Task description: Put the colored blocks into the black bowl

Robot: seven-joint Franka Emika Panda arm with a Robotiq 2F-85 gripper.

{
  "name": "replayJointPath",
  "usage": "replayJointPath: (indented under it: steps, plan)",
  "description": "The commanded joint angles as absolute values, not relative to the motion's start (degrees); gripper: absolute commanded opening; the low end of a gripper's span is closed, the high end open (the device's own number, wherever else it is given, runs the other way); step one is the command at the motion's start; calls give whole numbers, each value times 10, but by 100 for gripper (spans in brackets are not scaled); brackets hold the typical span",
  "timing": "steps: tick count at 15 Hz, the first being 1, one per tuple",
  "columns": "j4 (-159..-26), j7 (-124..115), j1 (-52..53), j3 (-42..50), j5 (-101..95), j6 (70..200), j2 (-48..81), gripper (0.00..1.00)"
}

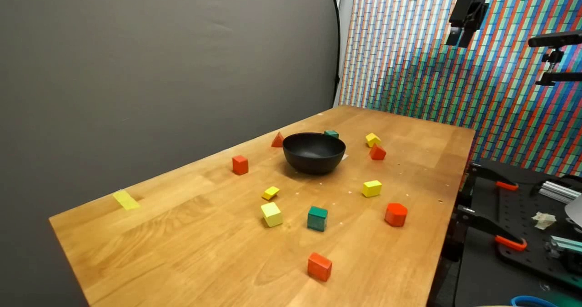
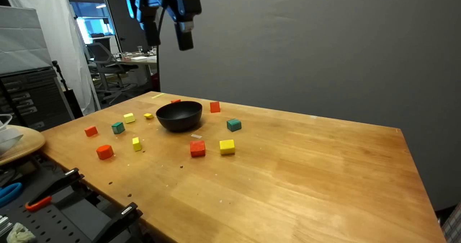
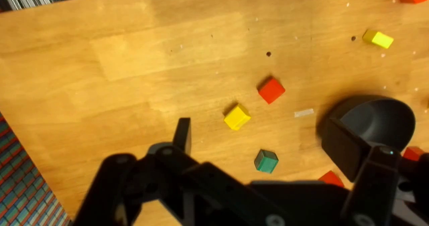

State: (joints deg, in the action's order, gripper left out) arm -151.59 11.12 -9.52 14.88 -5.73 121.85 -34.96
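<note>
The gripper [image 2: 169,42] hangs high above the table [image 2: 309,178], its fingers [image 3: 181,132] wide apart with nothing held. The step in hand seems to be lining up for a pick; every block in view lies loose, so the task appears to be at its start.

Nearest, in the gap between the fingers as the wrist view has it, lies a yellow block [image 3: 237,117], well below. Just beside it, apart, is a red block [image 3: 271,90], and a green block [image 3: 266,160] lies closer to the gripper's body in that view. The yellow one looks the likeliest choice. Taking it calls for a long drop, probably a turn of the wrist so the fingers meet its flat sides, then a squeeze and a lift; the red neighbour could get nudged on the way down.

Past the finger that hides part of it in the wrist view stands the black bowl [image 3: 378,119]; no block shows inside. The carry would be a short sideways move. By the bowl are another red block [image 3: 331,179], partly hidden by the gripper, and one more red block [image 3: 413,153].

Farther off, beside and past the bowl, an exterior view shows a six-sided red block [image 1: 396,214], a second green block [image 1: 317,218], a last red block [image 1: 319,266] and three yellow blocks [image 1: 272,214]. Farthest, it seems, is a tape strip [image 1: 126,199], not a block to collect.
</note>
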Motion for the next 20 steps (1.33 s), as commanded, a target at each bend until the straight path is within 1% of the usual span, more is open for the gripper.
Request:
replayJointPath:
  steps: [1,6,9,13,17,20]
  plan:
    - [-1478,135,-56,162,4,1335,-207,100]
    - [-1391,215,-14,157,139,1377,-24,100]
    - [-1315,257,-36,132,212,1376,87,100]
    - [-1233,217,-82,94,213,1402,201,100]
    - [-1187,177,-113,70,192,1398,263,100]
    - [-1191,151,-119,65,176,1401,276,100]
